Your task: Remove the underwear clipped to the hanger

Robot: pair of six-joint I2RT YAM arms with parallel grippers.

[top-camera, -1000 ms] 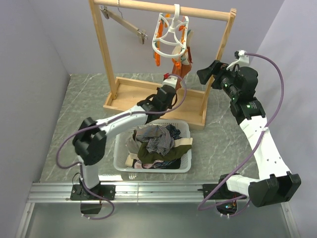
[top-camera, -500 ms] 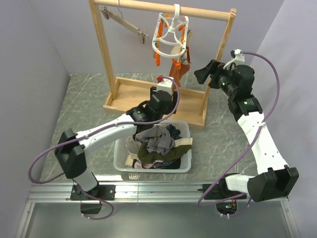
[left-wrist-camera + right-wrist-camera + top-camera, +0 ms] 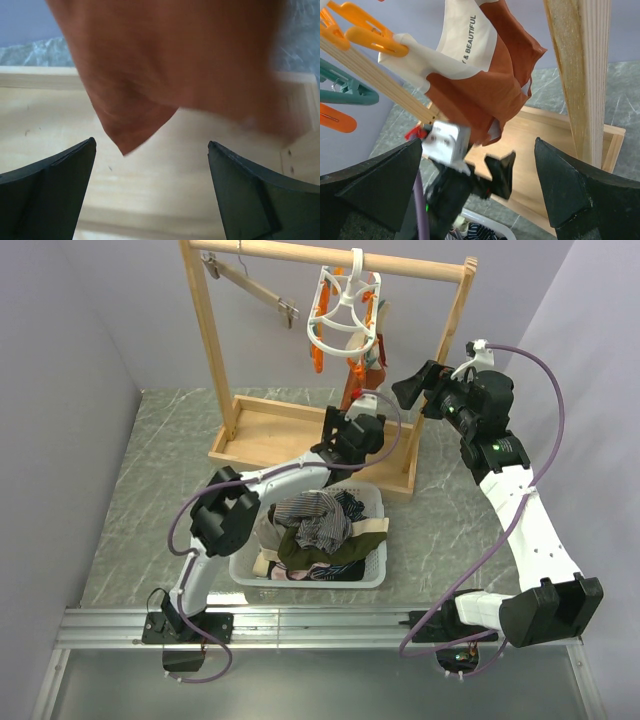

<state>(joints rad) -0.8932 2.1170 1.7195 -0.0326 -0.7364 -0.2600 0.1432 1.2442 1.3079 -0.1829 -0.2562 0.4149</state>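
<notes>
A rust-orange underwear with a cream printed band hangs from the white hanger, held by an orange peg. My left gripper sits just below its lower tip, open, with nothing between the jaws. In the left wrist view the cloth fills the top, above the gap of my left gripper. My right gripper is open to the right of the cloth, apart from it. In the right wrist view my right gripper looks at the underwear and at my left gripper.
The hanger hooks on a wooden rack's top rail; its right post stands beside my right gripper, its base board lies under my left. A white basket of removed clothes sits in front. A teal peg dangles nearby.
My left gripper was shut at the rust-orange underwear and has opened, dropping slightly back; the cloth stays clipped. My right gripper held almost still.
</notes>
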